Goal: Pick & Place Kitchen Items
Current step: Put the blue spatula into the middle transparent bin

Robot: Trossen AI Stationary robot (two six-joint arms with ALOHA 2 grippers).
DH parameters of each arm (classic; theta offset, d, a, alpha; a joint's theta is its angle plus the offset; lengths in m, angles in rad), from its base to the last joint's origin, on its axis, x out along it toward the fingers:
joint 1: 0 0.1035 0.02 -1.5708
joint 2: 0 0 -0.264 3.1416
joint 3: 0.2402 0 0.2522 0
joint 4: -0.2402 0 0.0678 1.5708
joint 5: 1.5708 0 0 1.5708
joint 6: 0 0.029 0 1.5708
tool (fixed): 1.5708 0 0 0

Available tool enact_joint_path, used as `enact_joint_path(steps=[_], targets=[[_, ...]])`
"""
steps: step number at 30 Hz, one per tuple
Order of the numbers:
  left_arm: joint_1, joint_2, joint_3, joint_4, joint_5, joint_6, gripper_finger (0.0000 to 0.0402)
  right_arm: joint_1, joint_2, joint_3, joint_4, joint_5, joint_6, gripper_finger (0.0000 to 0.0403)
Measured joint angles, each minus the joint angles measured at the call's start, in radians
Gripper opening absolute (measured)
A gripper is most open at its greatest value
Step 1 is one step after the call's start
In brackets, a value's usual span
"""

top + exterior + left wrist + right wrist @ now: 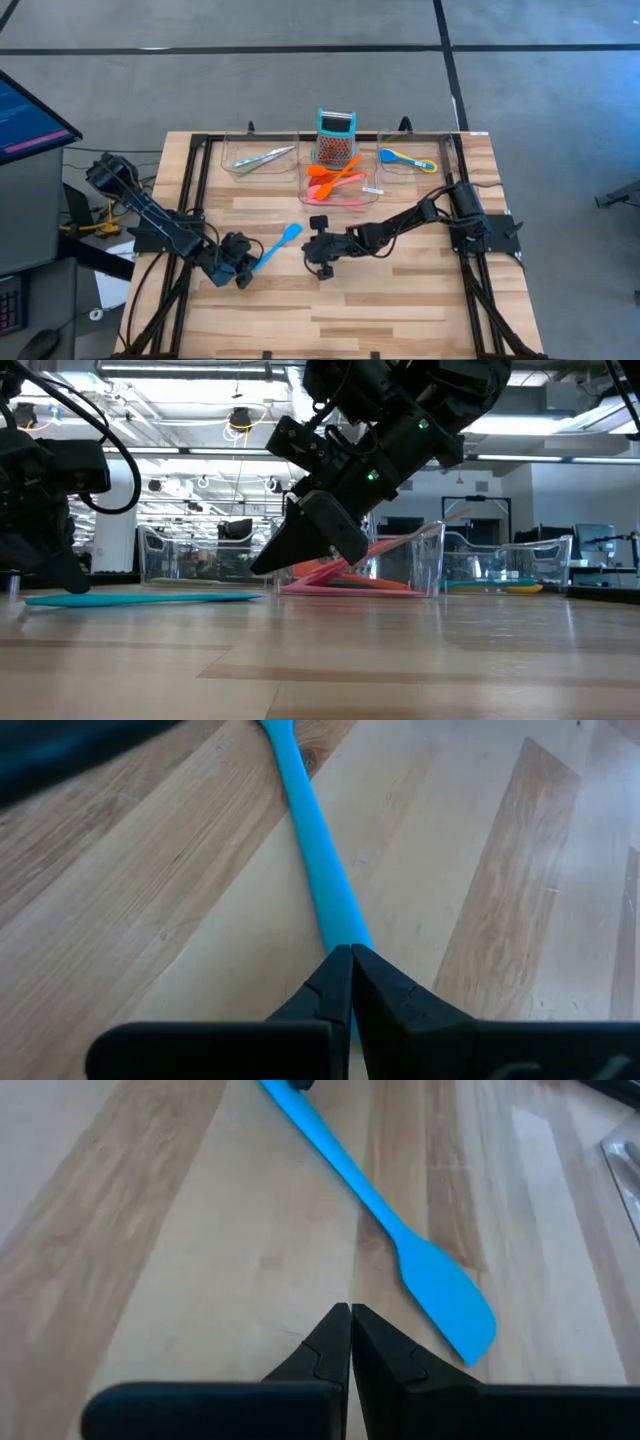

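A blue spatula (277, 246) lies flat on the wooden table (400, 300), its blade (445, 1305) toward the far side. My left gripper (351, 955) is shut, with its tips over the spatula's handle end. My right gripper (351, 1312) is also shut. It hangs just above the table beside the blade and touches nothing; the low view shows its tips (262, 568) clear of the wood. The other utensils lie in clear trays at the back: silvery tongs (260, 158), orange, red and pink pieces (335, 182), and a blue and yellow spoon (408, 158). My left gripper's shut fingertips come slanting down from the table's near left onto the spatula's handle (340, 920) near its free end, in line with the handle. The tips hide the meeting place, so I cannot tell whether they touch. The spatula lies flat on the table.
A teal-topped metal grater (336, 140) stands behind the middle tray (360, 200). Black frame rails (195, 180) run along both sides of the table. Bare wood stretches between the grippers and the near edge. A monitor (25, 125) stands off the table's left.
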Motion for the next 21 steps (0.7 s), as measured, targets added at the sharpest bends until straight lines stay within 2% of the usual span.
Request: enact_joint_path(steps=[10,21], targets=[[0.0,-0.019,-0.001,-0.005,-0.005,0.049,0.0001,-0.013,0.0,0.0,0.035,0.0,-0.078,0.0006],[0.024,-0.052,-0.001,0.0,-0.08,0.102,0.0001,-0.014,0.0,0.0,0.05,0.0,-0.127,0.0001]])
